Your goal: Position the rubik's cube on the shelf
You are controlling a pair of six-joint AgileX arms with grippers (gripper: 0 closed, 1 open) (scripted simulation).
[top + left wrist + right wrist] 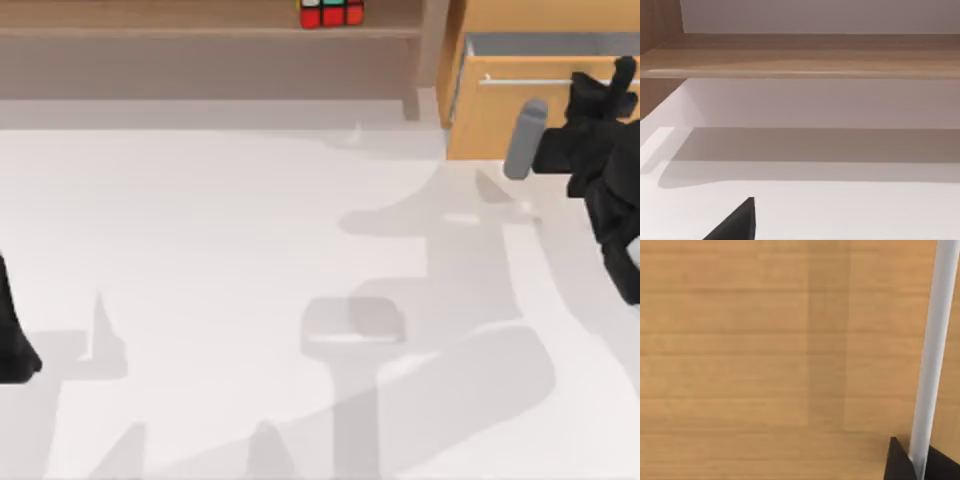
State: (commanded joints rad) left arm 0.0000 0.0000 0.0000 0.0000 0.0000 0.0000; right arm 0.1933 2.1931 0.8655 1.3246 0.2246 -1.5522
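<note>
My right gripper [622,75] sits at the drawer's silver handle [932,355], upper right of the top view; I cannot tell how its fingers stand. The rubik's cube [331,12] already rests on the shelf [200,32], top centre, so I judge I should push shut the smooth orange-wood drawer [500,120]. Left arm [15,340] parked at the left edge.

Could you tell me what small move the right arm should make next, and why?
Probably push the right gripper forward to close the open drawer: the rubik's cube already sits on the shelf, and the gripper is at the drawer's silver handle.
</note>
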